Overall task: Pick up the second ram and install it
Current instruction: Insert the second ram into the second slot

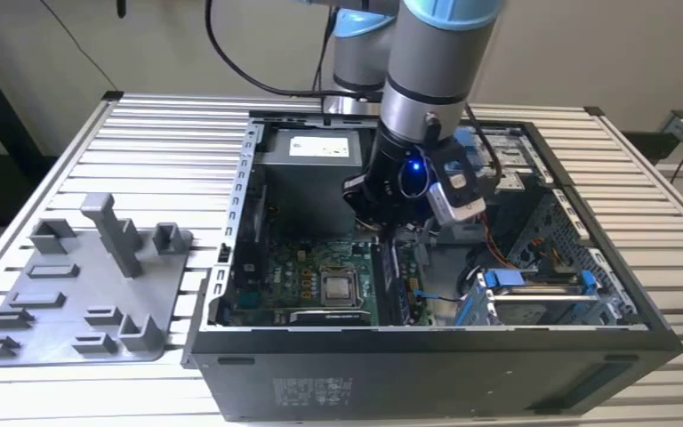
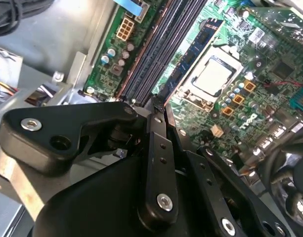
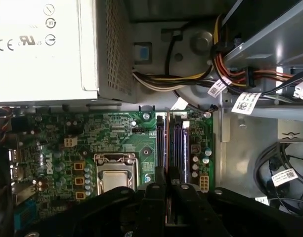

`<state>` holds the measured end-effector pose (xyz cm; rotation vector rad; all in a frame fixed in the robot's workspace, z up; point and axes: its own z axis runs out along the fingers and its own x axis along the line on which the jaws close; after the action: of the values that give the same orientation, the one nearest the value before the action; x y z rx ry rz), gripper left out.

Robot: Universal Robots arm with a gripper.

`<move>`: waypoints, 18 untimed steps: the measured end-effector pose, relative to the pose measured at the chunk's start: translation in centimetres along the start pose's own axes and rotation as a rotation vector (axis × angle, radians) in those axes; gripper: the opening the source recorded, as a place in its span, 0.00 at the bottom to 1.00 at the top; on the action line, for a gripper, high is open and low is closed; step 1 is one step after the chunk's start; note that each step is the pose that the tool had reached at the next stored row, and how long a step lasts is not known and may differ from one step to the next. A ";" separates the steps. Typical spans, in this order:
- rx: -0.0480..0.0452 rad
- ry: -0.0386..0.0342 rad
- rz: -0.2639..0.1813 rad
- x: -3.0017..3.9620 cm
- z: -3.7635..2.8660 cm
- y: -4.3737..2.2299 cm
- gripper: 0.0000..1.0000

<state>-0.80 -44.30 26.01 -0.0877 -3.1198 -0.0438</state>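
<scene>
the black two-finger gripper (image 3: 166, 180) is clamped on the thin dark memory stick (image 2: 157, 106) above the long dark motherboard slots (image 3: 177, 148); slight misalignment could jam it.

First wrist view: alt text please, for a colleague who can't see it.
The gripper hangs low over the motherboard, directly above the memory slots beside the processor socket. A power supply and bundled cables sit beyond the board.

Computer case (image 1: 437, 356) on tabletop (image 1: 164, 142); plastic tray (image 1: 81, 294) beside it on exterior view's left. Motherboard (image 1: 306, 267) inside case; power supply (image 1: 317, 147) behind it. Gripper (image 1: 387, 227) inside case, above memory slots (image 3: 173, 148) just beside processor socket (image 3: 115, 178).
</scene>
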 end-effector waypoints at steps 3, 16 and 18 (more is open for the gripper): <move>0.0013 0.0001 0.000 0.12 0.53 -0.03 0.14; 0.0035 -0.0001 0.001 0.33 2.12 -1.19 0.14; 0.0034 -0.0002 0.004 0.32 2.34 -1.30 0.14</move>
<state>-1.24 -45.51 23.64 -0.0941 -3.1198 -0.0384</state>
